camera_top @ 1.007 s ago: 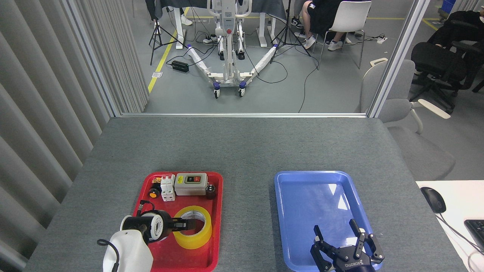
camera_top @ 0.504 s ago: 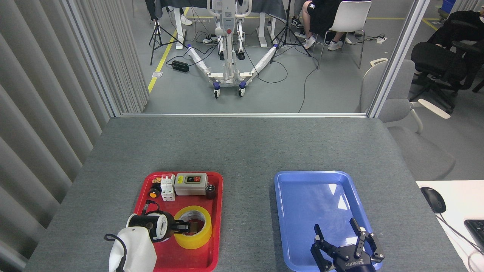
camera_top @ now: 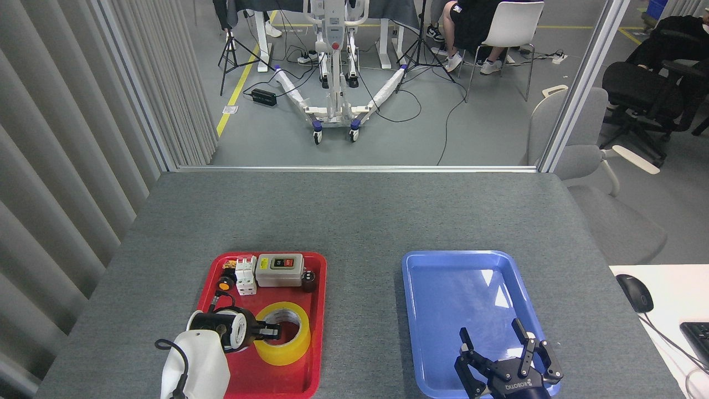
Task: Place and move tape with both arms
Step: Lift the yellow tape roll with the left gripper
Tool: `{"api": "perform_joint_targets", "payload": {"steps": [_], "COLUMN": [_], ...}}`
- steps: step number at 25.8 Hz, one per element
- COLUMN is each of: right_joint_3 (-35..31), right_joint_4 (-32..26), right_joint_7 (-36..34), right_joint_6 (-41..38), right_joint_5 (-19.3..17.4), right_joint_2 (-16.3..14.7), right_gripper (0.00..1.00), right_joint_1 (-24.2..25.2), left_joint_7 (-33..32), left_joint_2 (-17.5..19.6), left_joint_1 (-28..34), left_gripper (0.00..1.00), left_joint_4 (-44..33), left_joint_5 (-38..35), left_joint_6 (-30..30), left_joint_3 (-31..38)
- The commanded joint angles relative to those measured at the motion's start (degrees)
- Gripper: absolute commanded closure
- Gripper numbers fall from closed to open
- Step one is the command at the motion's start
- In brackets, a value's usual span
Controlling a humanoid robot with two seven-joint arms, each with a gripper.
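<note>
The left gripper (camera_top: 272, 331) pokes its dark fingertips over the near-left rim of the tape (camera_top: 282, 332), reaching into the core hole; from here I cannot tell whether they have pinched the wall or merely sit against it. The roll lies flat in the red tray (camera_top: 317, 354), just in front of a grey switch box (camera_top: 279, 270), white circuit breakers (camera_top: 245, 275) and a small orange push button (camera_top: 225, 284). Across the grey table (camera_top: 354, 216), the right gripper (camera_top: 507, 354) hangs with its two fingers spread wide, holding nothing, over the near end of the blue tray (camera_top: 412, 310), which is bare. I'd say the job is barely begun: the tape has not left the red tray, and lifting, any handover and setting it down are all still to do.
</note>
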Motion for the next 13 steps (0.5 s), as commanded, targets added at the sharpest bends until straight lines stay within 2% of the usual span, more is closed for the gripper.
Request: {"api": "perform_joint_targets", "payload": {"steps": [1, 3, 5, 9, 11, 13], "right_joint_3": [-0.02, -0.02, -0.02, -0.02, -0.02, -0.02], "right_joint_4": [0.00, 0.00, 0.00, 0.00, 0.09, 0.09], "right_joint_7": [0.02, 0.02, 0.10, 0.10, 0.10, 0.10], "right_joint_6": [-0.04, -0.04, -0.04, -0.04, -0.04, -0.04], "right_joint_5": [-0.02, -0.02, -0.02, -0.02, -0.02, -0.02], "right_joint_2": [-0.15, -0.24, -0.06, -0.15, -0.33, -0.33], "right_gripper": [0.01, 0.01, 0.01, 0.01, 0.01, 0.01], "right_joint_1": [-0.01, -0.01, -0.01, -1.15, -1.06, -0.89], "left_joint_7": [-0.02, 0.16, 1.39, 4.12, 4.64, 5.70], "left_joint_2": [0.32, 0.50, 0.50, 0.59, 0.59, 0.59], "left_joint_1": [0.00, 0.09, 0.17, 0.44, 0.52, 1.23], "left_gripper": [0.69, 0.80, 1.00, 1.00, 1.00, 1.00], "left_joint_4": [-0.12, -0.39, -0.65, -0.83, -1.35, -2.06], "left_joint_5": [0.01, 0.45, 0.80, 1.94, 7.91, 17.85], "left_joint_6": [-1.08, -1.26, -1.26, -0.90, -0.47, 0.59], "left_joint_3": [0.01, 0.09, 0.18, 0.89, 1.15, 2.29]}}
